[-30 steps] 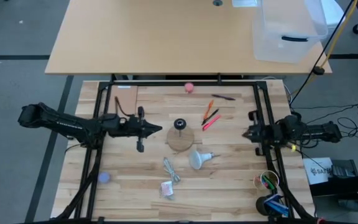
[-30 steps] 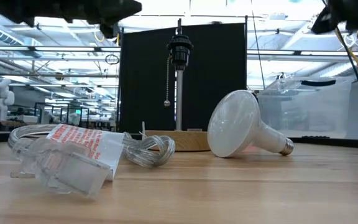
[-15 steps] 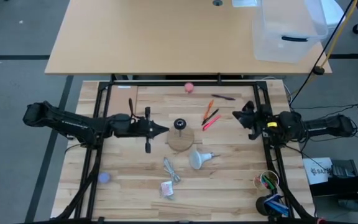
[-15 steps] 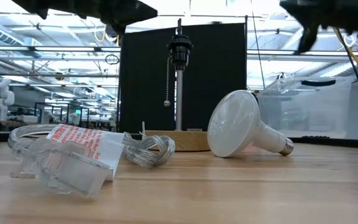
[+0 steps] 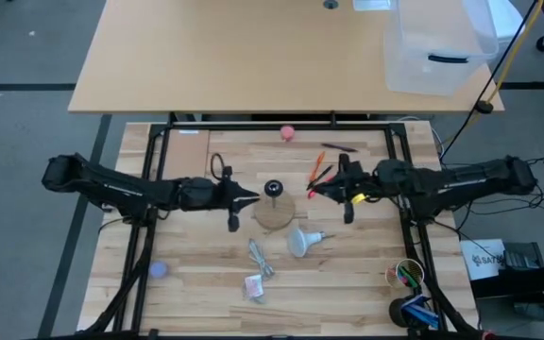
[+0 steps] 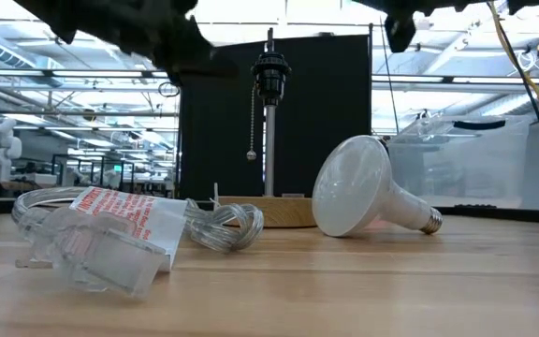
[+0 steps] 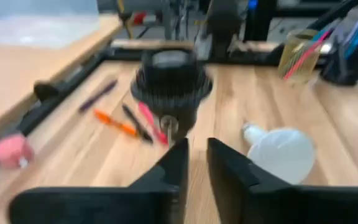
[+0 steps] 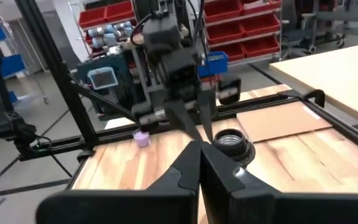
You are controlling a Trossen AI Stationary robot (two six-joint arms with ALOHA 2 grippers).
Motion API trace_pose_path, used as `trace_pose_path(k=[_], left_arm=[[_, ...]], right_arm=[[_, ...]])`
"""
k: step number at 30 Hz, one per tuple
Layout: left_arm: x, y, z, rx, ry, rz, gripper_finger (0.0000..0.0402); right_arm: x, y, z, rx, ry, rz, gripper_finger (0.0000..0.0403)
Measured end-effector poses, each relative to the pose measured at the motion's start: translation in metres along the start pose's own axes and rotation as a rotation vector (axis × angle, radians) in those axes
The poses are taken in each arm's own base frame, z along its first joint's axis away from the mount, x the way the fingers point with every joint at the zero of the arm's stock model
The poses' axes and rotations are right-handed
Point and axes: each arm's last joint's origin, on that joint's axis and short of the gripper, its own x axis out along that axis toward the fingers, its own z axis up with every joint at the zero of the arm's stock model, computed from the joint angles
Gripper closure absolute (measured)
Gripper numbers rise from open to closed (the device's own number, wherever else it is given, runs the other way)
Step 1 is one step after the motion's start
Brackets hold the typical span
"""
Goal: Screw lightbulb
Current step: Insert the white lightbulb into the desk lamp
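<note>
Overhead first: one lightbulb [image 5: 300, 242] lies on its side on the wooden table [image 5: 366, 283], near the middle and a little toward the front edge, just beside the front of the round wooden lamp base [image 5: 274, 212]. Its long axis runs roughly left to right, globe to the left, screw base pointing right. One black socket [image 5: 273, 188] stands on a post over the disc. Left gripper [image 5: 251, 197] hangs just left of the socket; right gripper [image 5: 315, 190] hangs to its right, over a pink and a black pen. Bulb sits frontward of both grippers, neither touching it. My read: the right gripper is slightly nearer the bulb's screw end. Also one pink ball [image 5: 289, 132] near the back edge, one clear cable coil [image 5: 259, 257], two pen cups [image 5: 405, 275] at the front right corner.

Low view: bulb [image 6: 361, 199] rests tilted, globe up on the left, threaded cap down at right on the wood. Socket on its post with one pull chain [image 6: 252, 126] behind. One clear plastic package [image 6: 96, 241] in the foreground.

Left wrist view: fingers [image 7: 176, 170] stand slightly parted, nothing between them; socket [image 7: 170, 79] dead ahead, bulb [image 7: 282, 152] off to one side.

Right wrist view: fingers [image 8: 188, 163] pressed together, empty; socket [image 8: 230, 142] just past the tips.
</note>
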Motion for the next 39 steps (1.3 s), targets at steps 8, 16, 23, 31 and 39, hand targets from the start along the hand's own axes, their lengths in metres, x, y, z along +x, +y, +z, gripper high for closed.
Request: trace_pose_path(k=[8,16,23,31,39], left_arm=[[0.023,-0.01,-0.03,-0.033,0.136,0.003,0.0227],[0.05,-0.009,-0.05,-0.054,0.121,0.071,0.0192],[0.075,-0.006,-0.076,-0.095,0.113,0.095,0.0191],[0.09,-0.002,-0.096,-0.136,0.086,0.109,0.0191],[0.094,0.01,-0.102,-0.144,0.109,0.131,0.0191]], right_arm=[[0.013,-0.004,-0.006,-0.088,0.078,-0.031,0.0403],[0.016,-0.005,-0.008,-0.259,0.086,-0.025,0.0403],[0.015,-0.005,-0.01,-0.278,0.111,-0.028,0.0402],[0.013,-0.006,-0.022,-0.284,0.236,-0.033,0.034],[0.019,0.008,-0.05,-0.179,0.451,0.113,0.0207]])
